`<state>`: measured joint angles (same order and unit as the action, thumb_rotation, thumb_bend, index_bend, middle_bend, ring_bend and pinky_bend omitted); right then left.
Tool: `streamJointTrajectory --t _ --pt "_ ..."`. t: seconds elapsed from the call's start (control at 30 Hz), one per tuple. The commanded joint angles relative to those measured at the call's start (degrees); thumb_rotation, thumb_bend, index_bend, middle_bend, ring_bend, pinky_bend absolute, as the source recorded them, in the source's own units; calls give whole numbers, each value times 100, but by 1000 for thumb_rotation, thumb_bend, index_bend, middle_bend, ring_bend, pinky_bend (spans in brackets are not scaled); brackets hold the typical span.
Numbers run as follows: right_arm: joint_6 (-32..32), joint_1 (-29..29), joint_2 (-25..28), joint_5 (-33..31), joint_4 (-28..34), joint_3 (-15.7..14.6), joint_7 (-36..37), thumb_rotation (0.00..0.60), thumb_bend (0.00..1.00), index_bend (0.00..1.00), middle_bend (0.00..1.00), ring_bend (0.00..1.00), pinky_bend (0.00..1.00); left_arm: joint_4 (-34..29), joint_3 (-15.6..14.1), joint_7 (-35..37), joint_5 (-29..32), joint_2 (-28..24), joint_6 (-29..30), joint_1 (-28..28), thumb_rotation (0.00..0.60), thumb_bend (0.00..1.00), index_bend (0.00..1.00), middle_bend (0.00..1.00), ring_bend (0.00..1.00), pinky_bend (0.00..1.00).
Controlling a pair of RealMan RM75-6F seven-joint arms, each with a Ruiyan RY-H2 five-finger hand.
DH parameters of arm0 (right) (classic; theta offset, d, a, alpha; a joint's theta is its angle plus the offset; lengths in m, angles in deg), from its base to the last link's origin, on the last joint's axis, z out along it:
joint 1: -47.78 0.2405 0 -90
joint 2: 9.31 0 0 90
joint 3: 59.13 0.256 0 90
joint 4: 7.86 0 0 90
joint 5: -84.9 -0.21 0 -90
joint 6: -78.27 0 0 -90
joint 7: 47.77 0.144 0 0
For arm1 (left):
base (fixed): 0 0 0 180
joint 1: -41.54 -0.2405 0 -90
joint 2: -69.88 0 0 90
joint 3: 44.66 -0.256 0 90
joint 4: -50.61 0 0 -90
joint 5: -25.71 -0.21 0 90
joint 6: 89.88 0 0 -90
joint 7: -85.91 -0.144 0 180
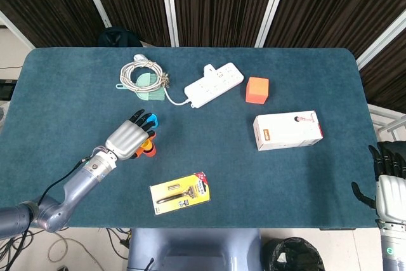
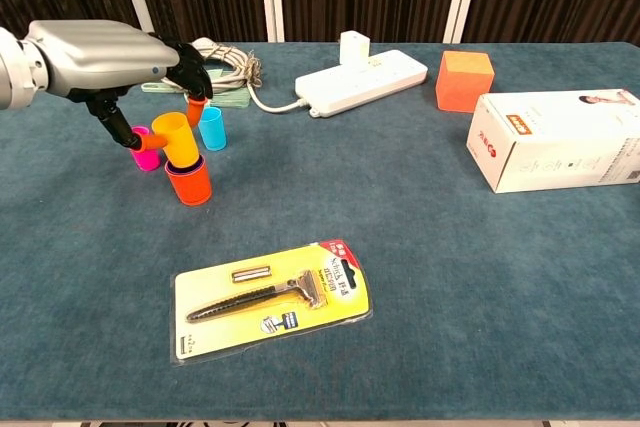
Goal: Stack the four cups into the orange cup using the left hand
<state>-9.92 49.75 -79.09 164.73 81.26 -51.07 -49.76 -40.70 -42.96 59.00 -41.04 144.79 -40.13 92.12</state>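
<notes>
Chest view: left hand (image 2: 100,52) fingers pinch yellow cup (image 2: 176,137), its base entering orange cup (image 2: 188,182) on desk (image 2: 420,267). Pink cup (image 2: 146,152), blue cup (image 2: 212,128) beside. Right hand (image 1: 388,185) fingers spread, holding nothing.

We see the yellow cup (image 2: 174,137) tilted, its base entering the upright orange cup (image 2: 188,181); pink cup (image 2: 143,145) and blue cup (image 2: 211,128) stand just behind.

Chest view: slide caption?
Left hand lowers small yellow plastic cup into orange plastic cup; pink and blue cups wait.
</notes>
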Motion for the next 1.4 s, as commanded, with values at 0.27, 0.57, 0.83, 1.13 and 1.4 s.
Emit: streamJointTrajectory --t 0.27,0.57,0.83,1.13,1.4 --pt "-12 -9 13 -12 2 11 10 600 344 89 44 87 36 64 -29 -41 37 68 -105 8 600 358 393 183 0 0" --pt "9 -11 22 -48 15 18 1 600 344 89 44 87 36 79 -78 -179 156 30 -226 25 600 312 144 153 0 0" --pt "33 -11 18 -81 21 19 -23 600 344 89 45 87 36 58 115 -122 159 34 -2 12 600 296 147 146 0 0" --pt "107 6 -12 -162 -28 28 -67 600 343 89 44 88 36 182 499 -328 643 18 -34 239 600 295 192 145 0 0" --pt "177 27 -60 -245 -111 42 -114 600 343 89 44 87 36 824 754 -578 1518 418 -518 686 600 295 230 146 0 0"
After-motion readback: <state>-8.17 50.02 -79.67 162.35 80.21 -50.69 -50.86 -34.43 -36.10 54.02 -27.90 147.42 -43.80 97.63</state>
